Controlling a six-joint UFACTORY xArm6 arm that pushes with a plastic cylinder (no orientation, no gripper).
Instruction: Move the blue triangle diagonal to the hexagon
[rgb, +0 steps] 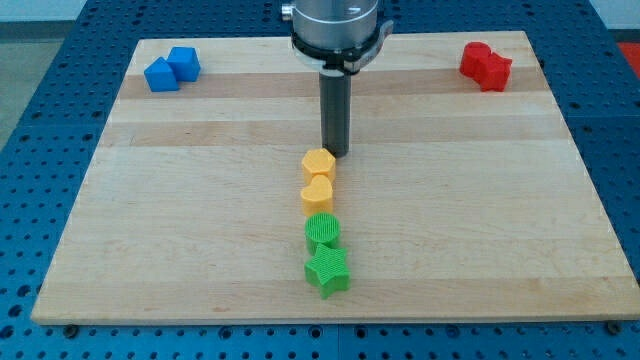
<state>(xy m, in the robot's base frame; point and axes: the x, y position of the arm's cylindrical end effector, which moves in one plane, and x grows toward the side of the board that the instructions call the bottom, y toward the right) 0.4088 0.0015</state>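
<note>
One dark rod, with no jaws to open or close, ends at my tip, just above and right of the yellow hexagon. Below it sit a yellow heart, green cylinder and green star. The blue triangle lies upper left, touching a blue cube.

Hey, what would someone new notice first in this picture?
A dark rod stands at the wooden board's middle, my tip just above the yellow hexagon block, which heads a column running down: yellow heart block, green round block, green star block.
</note>
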